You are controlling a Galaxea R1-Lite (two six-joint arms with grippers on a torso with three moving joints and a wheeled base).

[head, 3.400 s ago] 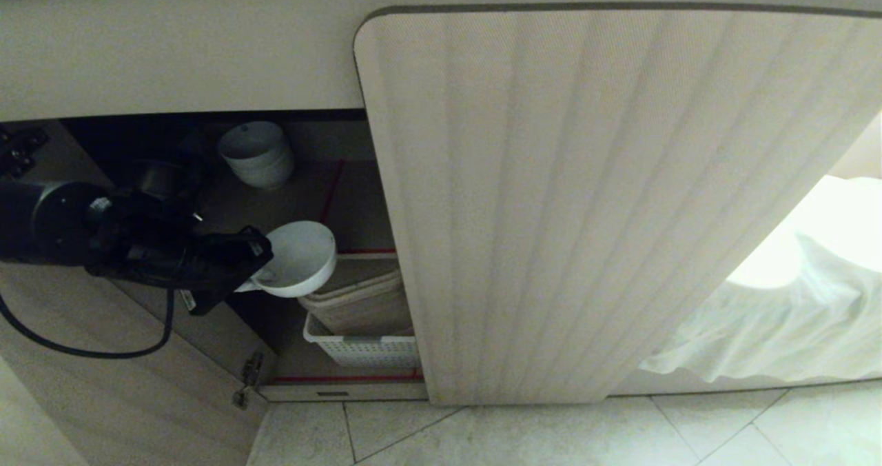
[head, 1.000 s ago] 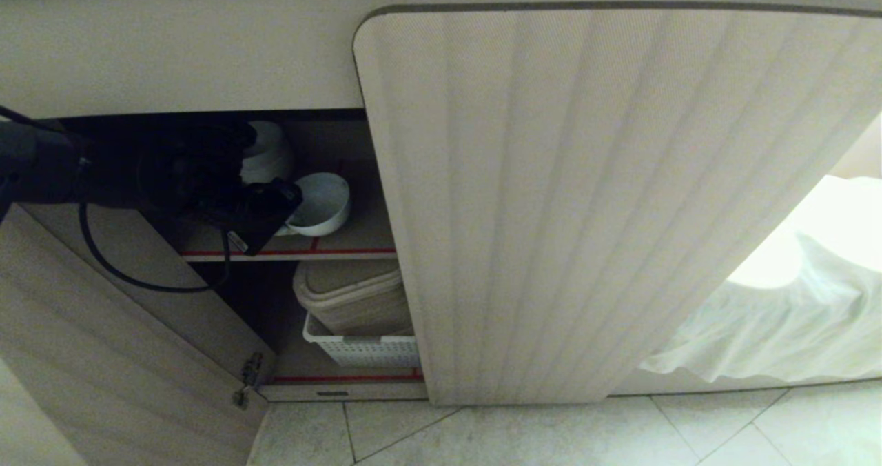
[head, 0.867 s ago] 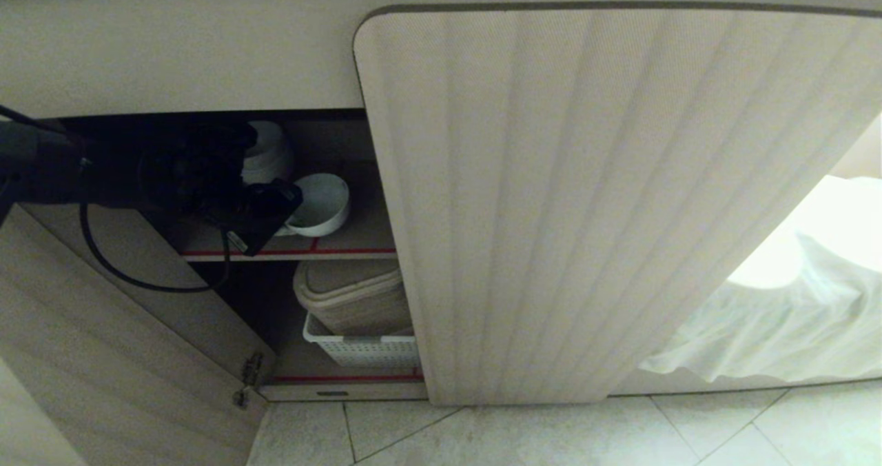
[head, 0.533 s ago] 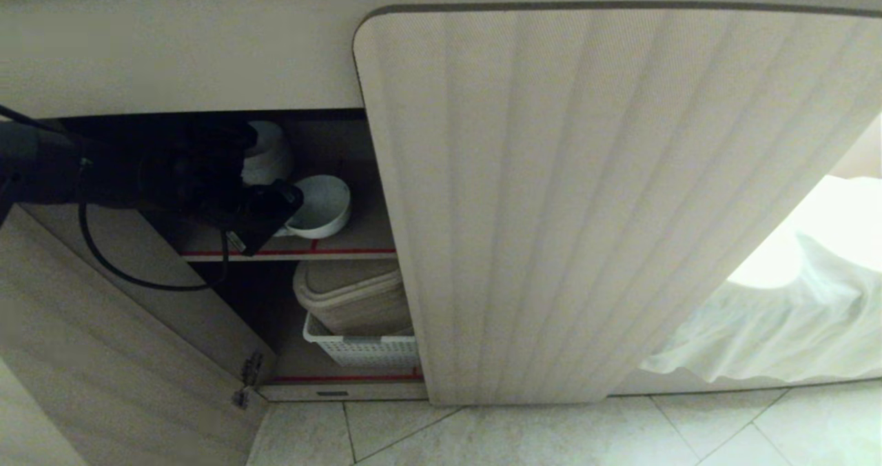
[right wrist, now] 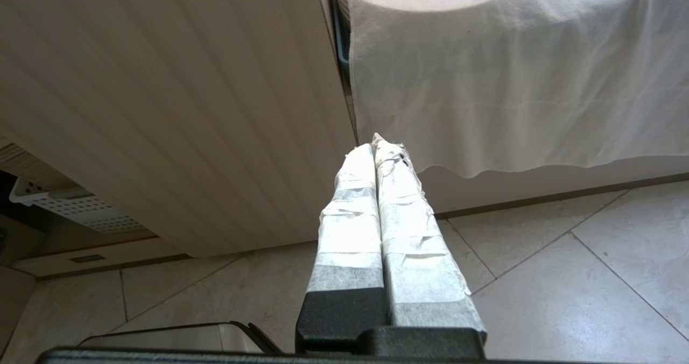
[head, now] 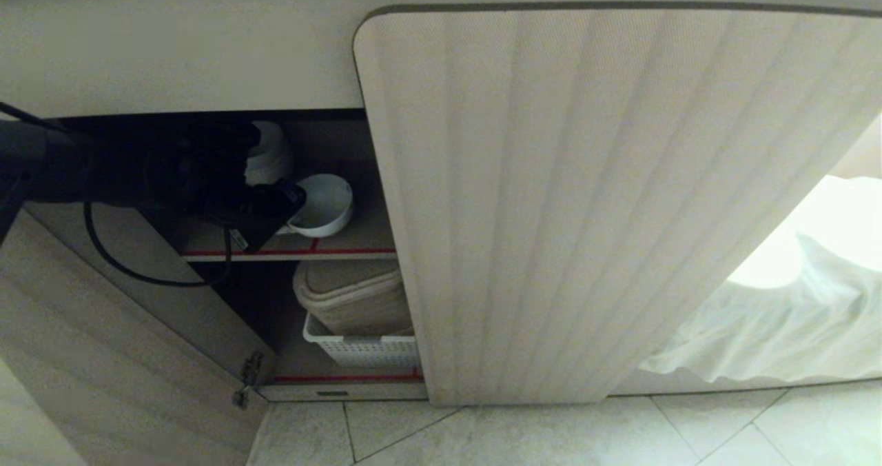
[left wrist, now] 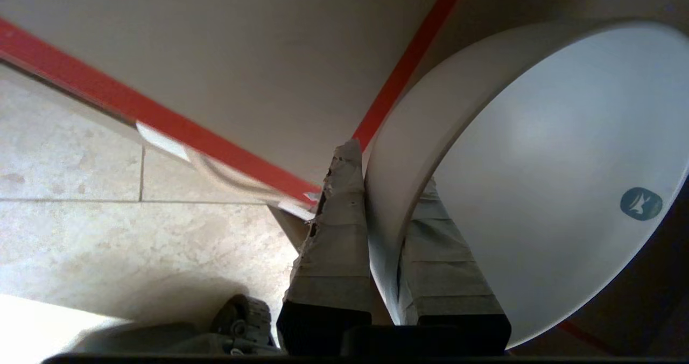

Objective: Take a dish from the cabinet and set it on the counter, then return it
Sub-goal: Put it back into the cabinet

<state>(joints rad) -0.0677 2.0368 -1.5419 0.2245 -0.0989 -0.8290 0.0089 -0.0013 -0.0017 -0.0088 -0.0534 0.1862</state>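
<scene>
- The left gripper (head: 279, 207) reaches into the open left side of the cabinet (head: 331, 176), its black arm stretching in from the left edge of the head view at the level of the upper shelf (head: 344, 242).
- Its two taped fingers (left wrist: 336, 245) are clamped narrowly on the rim of the dish (head: 320, 205), one finger outside the wall and the other inside the bowl, as the left wrist view shows.
- The dish, a plain white bowl with a small teal mark (left wrist: 640, 203) on its inner surface, sits tilted over the upper shelf with its opening turned toward the camera; whether its foot touches the shelf cannot be told.
- A stack of white bowls (head: 270, 159) stands just behind the dish, deeper on the same shelf and partly hidden by the gripper.
- Red edging (head: 331, 251) runs along the front of the shelf.
- Below, a beige lidded container (head: 351, 297) rests in a white perforated basket (head: 362, 349) on the lower level.
- The cabinet's right door (head: 586, 204), ribbed and pale beige, stands closed beside the opening, while the left door (head: 103, 356) hangs swung open.
- The counter (head: 172, 45) shows as a thick pale front edge above the opening.
- The right gripper (right wrist: 379, 151) hangs parked above the tiled floor (right wrist: 538, 278), its taped fingers pressed together on nothing, near a draped white cloth (right wrist: 511, 84).
</scene>
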